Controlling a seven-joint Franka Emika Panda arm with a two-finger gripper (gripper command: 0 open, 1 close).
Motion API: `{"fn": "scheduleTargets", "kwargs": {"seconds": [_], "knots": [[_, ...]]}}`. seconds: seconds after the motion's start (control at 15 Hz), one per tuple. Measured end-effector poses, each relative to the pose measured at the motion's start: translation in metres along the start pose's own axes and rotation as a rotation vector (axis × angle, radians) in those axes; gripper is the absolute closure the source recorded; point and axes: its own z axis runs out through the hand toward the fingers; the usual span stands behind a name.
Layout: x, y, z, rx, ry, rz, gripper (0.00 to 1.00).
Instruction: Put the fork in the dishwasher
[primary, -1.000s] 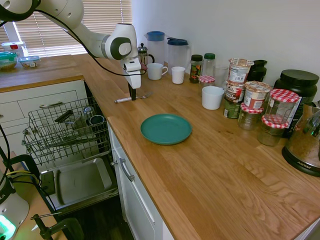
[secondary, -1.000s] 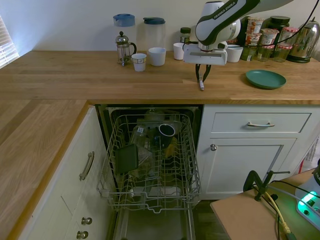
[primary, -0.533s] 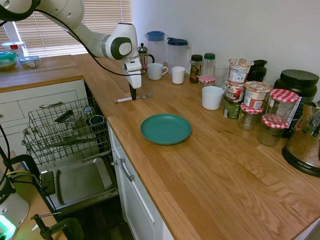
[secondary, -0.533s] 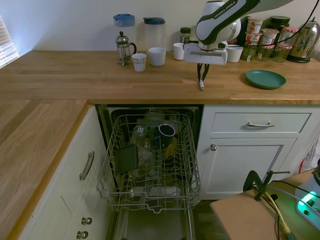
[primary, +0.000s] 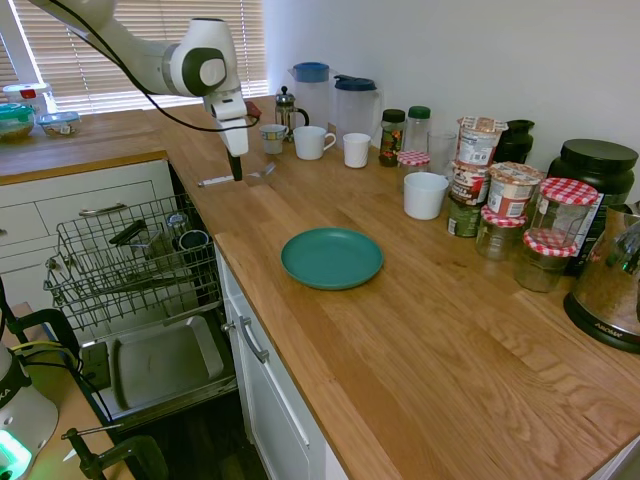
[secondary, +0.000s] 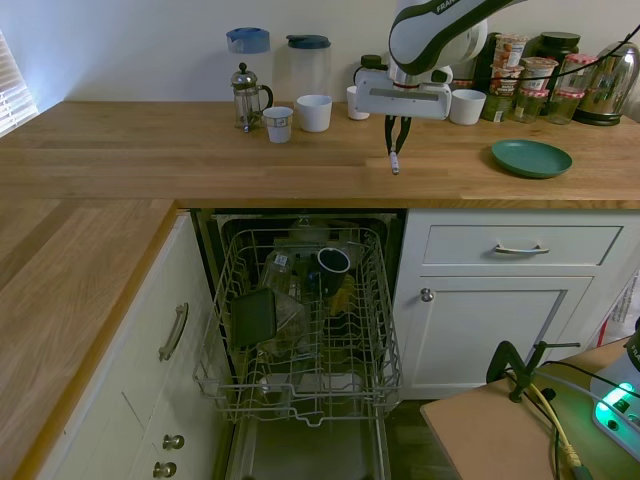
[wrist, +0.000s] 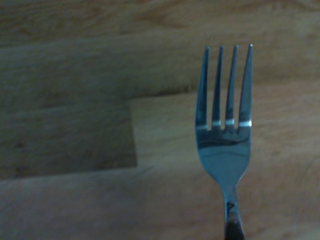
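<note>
Clearly four-tined silver fork (wrist: 224, 135), pale handle, clamped in pincer (primary: 236, 176).

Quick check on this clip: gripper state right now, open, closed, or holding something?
Gripper: shut on the fork, held level and lifted above the wooden counter.

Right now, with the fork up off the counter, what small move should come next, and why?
Probably carry it sideways past the counter edge toward the dishwasher. The gripper has its jaws shut on the fork, which hangs level above the countertop, handle toward the open rack. The rack is pulled out below that edge, so the fork seems to need to clear the edge before any lowering.
</note>
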Motion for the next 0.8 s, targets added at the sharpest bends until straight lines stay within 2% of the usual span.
{"fn": "scheduleTargets", "kwargs": {"seconds": [0.4,0.8], "knots": [[-0.102,0.043,0.0,-0.018,-0.016,-0.036,1.0],[-0.115,0.061,0.017,-0.038,0.005,-0.052,1.0]]}}
